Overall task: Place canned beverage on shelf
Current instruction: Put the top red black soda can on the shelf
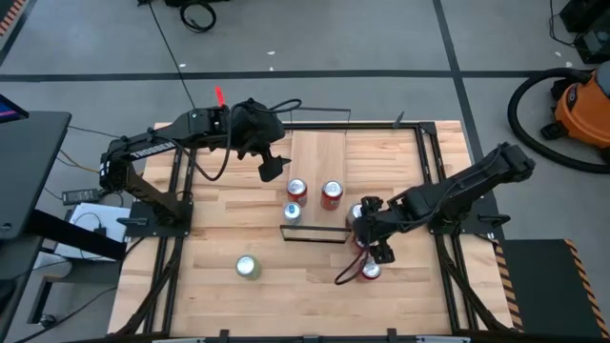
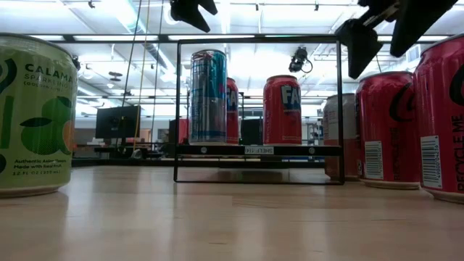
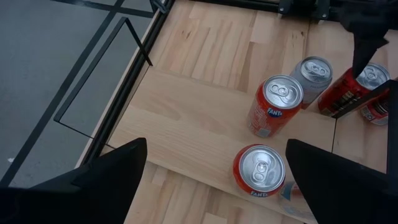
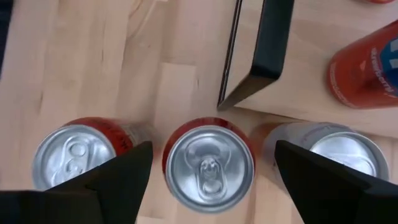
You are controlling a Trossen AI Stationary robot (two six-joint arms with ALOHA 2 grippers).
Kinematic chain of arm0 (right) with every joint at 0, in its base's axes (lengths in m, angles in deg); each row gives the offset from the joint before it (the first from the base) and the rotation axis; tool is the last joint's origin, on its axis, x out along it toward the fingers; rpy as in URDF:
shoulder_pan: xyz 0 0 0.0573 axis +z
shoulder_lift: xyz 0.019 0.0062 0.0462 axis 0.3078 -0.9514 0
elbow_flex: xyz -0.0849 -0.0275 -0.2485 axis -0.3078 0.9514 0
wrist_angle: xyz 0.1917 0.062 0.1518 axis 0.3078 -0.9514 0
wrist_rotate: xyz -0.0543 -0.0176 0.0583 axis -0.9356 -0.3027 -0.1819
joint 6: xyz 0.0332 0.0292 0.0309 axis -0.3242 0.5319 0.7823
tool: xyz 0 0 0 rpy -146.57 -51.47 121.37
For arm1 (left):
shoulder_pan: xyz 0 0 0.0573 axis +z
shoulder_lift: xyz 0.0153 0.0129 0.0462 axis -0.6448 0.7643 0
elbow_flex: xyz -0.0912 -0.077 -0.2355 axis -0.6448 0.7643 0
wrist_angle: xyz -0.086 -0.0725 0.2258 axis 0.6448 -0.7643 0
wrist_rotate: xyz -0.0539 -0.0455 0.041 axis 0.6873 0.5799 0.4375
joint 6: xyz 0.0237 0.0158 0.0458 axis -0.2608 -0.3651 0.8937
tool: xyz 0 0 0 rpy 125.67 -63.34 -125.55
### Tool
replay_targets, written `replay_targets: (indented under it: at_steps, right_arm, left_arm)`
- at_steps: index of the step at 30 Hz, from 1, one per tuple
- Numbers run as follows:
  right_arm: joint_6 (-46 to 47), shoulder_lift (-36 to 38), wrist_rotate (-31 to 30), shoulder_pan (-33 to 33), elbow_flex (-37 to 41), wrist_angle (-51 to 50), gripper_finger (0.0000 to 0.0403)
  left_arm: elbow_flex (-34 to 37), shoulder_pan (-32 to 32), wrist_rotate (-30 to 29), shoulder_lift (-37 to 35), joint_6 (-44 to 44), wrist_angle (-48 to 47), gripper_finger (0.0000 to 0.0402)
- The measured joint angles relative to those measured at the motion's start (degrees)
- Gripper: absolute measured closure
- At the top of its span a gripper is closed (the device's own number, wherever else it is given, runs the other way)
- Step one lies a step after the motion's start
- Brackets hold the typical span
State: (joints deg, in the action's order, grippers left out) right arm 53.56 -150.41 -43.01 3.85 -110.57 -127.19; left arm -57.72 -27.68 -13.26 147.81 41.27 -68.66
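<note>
High view: the shelf (image 1: pixel 317 186) lies at the table (image 1: pixel 229 314) centre, long axis running near to far, with black wire rails at its short ends. Three cans stand on its near half: two red cans (image 1: pixel 296 189) (image 1: pixel 331 193) side by side and a blue can (image 1: pixel 293 211) just near of the left one. A green can (image 1: pixel 248 267) stands alone on the near-left table.

Right claw (image 4: pixel 208 168) is just right of the shelf's near-right corner, above three cans standing in a row on the table. Right wrist view: its fingers (image 4: pixel 118 177) straddle the middle red can (image 4: pixel 209 165) with a gap on each side, open and gripping nothing. The neighbouring cans (image 4: pixel 78 149) (image 4: pixel 339 152) stand outside the fingers.

Left claw (image 1: pixel 273 164) hangs above the shelf's far-left edge, fingers spread wide and empty.

Low view: the three shelf cans stand upright between the wire rails (image 2: pixel 177 109).
</note>
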Motion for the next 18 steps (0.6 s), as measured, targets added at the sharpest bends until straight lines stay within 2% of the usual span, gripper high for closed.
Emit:
replay_targets:
  at_steps: [8, 18]
  right_arm:
    - [2.21, -1.31, 0.55, 0.22, 0.62, 1.05, 0.0055]
    - [6.04, -1.33, -0.19, 0.63, 6.19, 5.33, 0.0055]
  left_arm:
    - [0.0, 0.0, -0.02, 0.0, 0.01, -0.01, 0.0006]
    - [0.0, 0.03, -0.02, 0.0, 0.02, 0.07, 0.0006]
